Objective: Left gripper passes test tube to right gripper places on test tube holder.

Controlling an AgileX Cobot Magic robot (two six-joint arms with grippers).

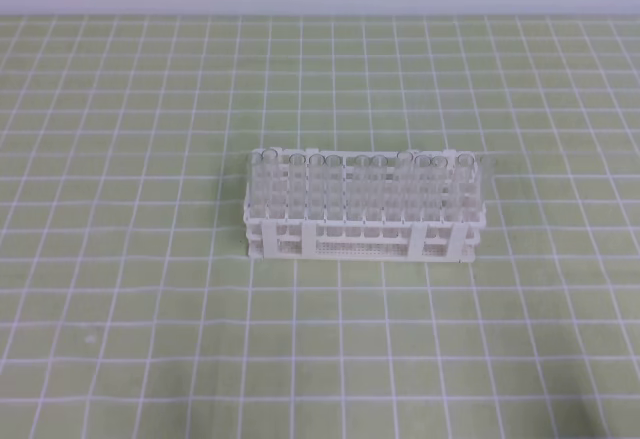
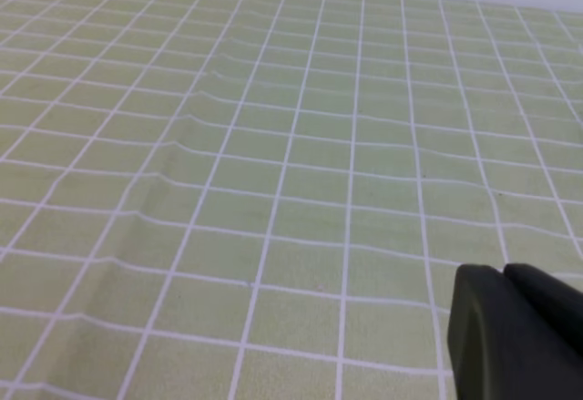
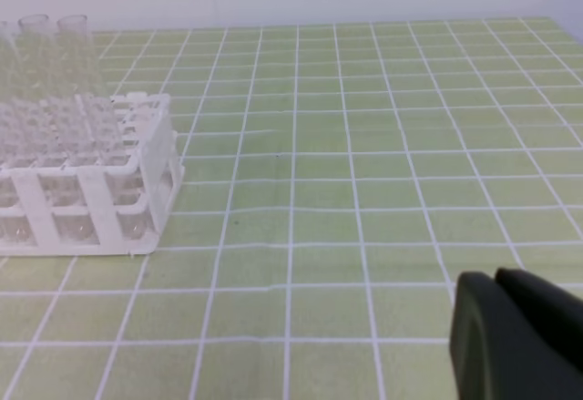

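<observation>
White rack (image 1: 365, 221) near the middle of the green checked mat (image 1: 150, 339), packed with upright clear tubes (image 1: 330, 184); no arm in the overhead view. Left gripper (image 2: 506, 277) low over bare mat in its own wrist view, fingers pressed together, holding nothing. Right gripper (image 3: 496, 282) likewise closed and empty, with the rack's end seen off to its left, well apart. No loose tube lying on the mat; every tube in sight stands in the rack, so the one to hand over probably has to come from there. Task apparently at its very start. For a clean pick: spread the left fingers first, come down from above over a single rim, avoid knocking the close-packed neighbours, close gently on the glass, lift straight up. Which holes stay free for the placement: cannot tell from here.
</observation>
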